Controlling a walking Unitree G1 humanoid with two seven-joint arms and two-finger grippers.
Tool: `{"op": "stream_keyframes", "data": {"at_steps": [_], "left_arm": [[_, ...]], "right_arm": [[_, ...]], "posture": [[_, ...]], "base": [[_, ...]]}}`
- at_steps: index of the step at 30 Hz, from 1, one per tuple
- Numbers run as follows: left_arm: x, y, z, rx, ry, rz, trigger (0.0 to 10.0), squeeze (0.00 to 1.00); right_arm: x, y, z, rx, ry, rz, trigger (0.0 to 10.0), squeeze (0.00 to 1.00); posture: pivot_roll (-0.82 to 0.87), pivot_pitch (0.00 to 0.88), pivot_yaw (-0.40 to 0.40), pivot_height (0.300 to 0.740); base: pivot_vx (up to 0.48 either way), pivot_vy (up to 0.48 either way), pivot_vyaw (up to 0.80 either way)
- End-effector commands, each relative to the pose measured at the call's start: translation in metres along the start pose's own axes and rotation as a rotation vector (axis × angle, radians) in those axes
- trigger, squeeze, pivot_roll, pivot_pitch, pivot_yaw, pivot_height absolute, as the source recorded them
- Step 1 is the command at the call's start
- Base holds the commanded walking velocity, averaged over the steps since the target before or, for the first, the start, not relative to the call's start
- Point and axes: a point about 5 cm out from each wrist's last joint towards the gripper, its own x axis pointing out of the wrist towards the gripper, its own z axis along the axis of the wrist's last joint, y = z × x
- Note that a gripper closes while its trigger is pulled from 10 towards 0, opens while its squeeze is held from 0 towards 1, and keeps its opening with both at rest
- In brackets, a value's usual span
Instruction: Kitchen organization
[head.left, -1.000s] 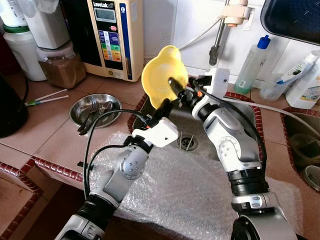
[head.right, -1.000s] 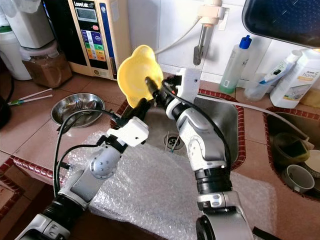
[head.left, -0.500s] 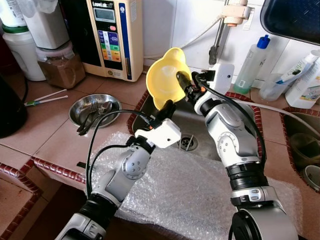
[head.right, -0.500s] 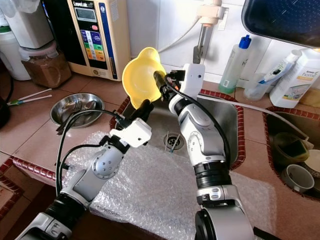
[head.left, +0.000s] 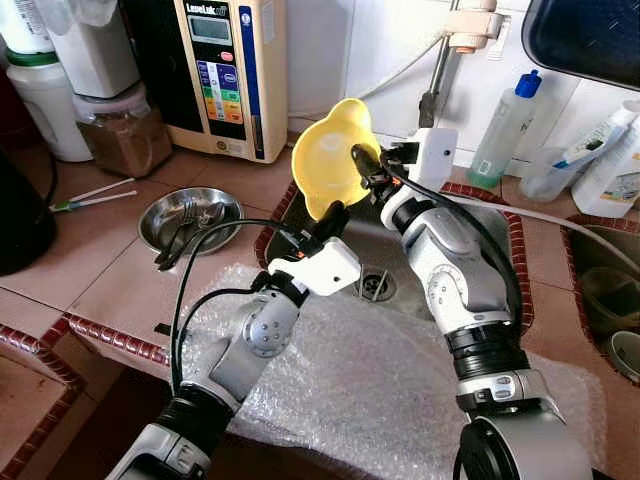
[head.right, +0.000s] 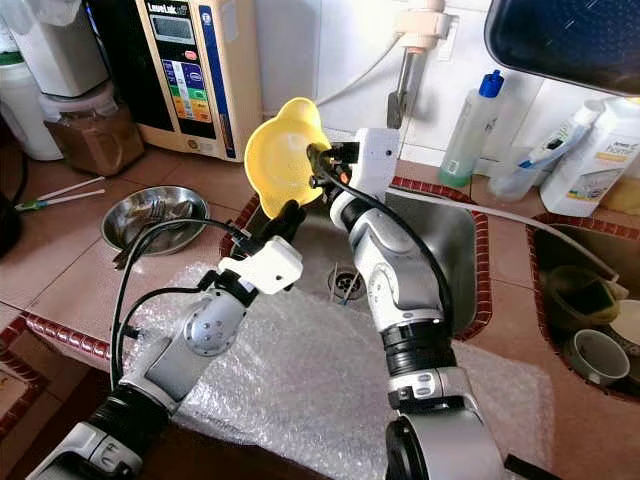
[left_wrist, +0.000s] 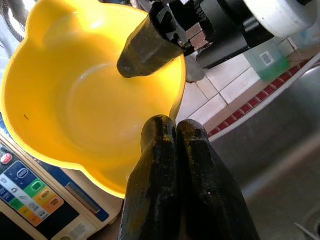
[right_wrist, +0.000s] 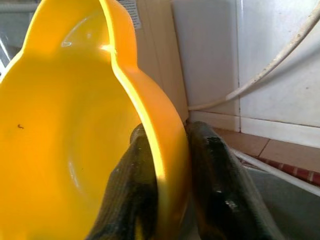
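While we look down from the head, our right gripper (head.left: 362, 160) holds the yellow bowl (head.left: 325, 168) above the sink (head.left: 470, 225). Left wrist: left gripper (left_wrist: 176, 131), jaws closed on its rim. Right wrist: jaws clamp the rim; that thin hold might slip.

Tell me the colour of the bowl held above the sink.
Yellow: the plastic bowl, pinched by the right claw, shows best in the left wrist view.

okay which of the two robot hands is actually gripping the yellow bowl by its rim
Both: the right hand's fingers straddle the yellow bowl's rim, one inside, one outside. The left hand has its fingers closed on the bowl's edge, gripping it too.
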Motion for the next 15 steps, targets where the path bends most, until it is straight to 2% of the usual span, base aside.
{"op": "stream_keyframes", "data": {"at_steps": [1,3,4,5,6,7,8,9,11,12,15], "left_arm": [[-0.004,0.014,-0.007,-0.002,0.035,0.053,1.3,0.0],[-0.005,0.014,-0.007,-0.007,0.033,0.053,1.3,0.0],[-0.004,0.014,-0.006,-0.007,0.028,0.046,2.6,0.0],[-0.004,0.014,-0.006,-0.012,0.024,0.041,3.3,0.0],[-0.003,0.013,-0.005,-0.018,0.018,0.032,7.3,0.1],[-0.003,0.012,-0.004,-0.03,0.009,0.025,10.0,0.28],[-0.003,0.012,-0.004,-0.03,0.009,0.025,10.0,0.28],[-0.002,0.011,-0.001,-0.072,-0.01,0.014,10.0,1.0],[-0.002,0.011,0.001,-0.101,-0.015,0.001,10.0,1.0],[-0.001,0.007,0.003,-0.158,-0.002,-0.046,10.0,1.0],[-0.002,0.003,0.011,-0.221,-0.017,-0.11,10.0,1.0]], "right_arm": [[-0.003,-0.013,0.0,0.008,-0.01,-0.062,0.0,0.0],[-0.003,-0.013,0.001,0.007,-0.012,-0.063,0.0,0.0],[-0.004,-0.013,0.002,0.019,-0.029,-0.062,0.0,0.0],[-0.005,-0.013,0.003,0.028,-0.035,-0.061,0.0,0.0],[-0.006,-0.014,0.003,0.019,-0.032,-0.064,0.0,0.0],[-0.006,-0.015,0.002,0.01,-0.027,-0.07,0.0,0.0],[-0.006,-0.015,0.002,0.01,-0.027,-0.07,0.0,0.0],[-0.008,-0.018,0.001,0.002,-0.023,-0.086,0.0,0.0],[-0.009,-0.021,0.0,0.0,-0.022,-0.098,0.0,0.0],[-0.01,-0.023,-0.001,0.027,-0.032,-0.115,0.0,0.0],[-0.011,-0.028,-0.004,0.039,-0.028,-0.148,0.0,0.0]], "posture": [[0.0,0.047,-0.015,0.74],[0.0,0.047,-0.015,0.74],[0.0,0.054,-0.007,0.74],[0.0,0.054,-0.006,0.74],[-0.01,0.056,-0.003,0.74],[-0.01,0.059,-0.001,0.74],[-0.01,0.059,-0.001,0.74],[-0.01,0.062,0.003,0.74],[-0.01,0.066,0.007,0.74],[-0.01,0.071,0.015,0.74],[-0.01,0.074,0.018,0.74]], "base": [[0.0,0.0,0.0],[0.0,0.0,0.0],[0.0,0.0,0.0],[0.0,0.0,0.0],[0.0,0.0,0.0],[0.0,0.0,0.0],[0.0,0.0,0.0],[0.0,0.0,0.0],[0.0,0.0,0.0],[0.0,0.0,0.0],[0.0,0.0,0.0]]}}
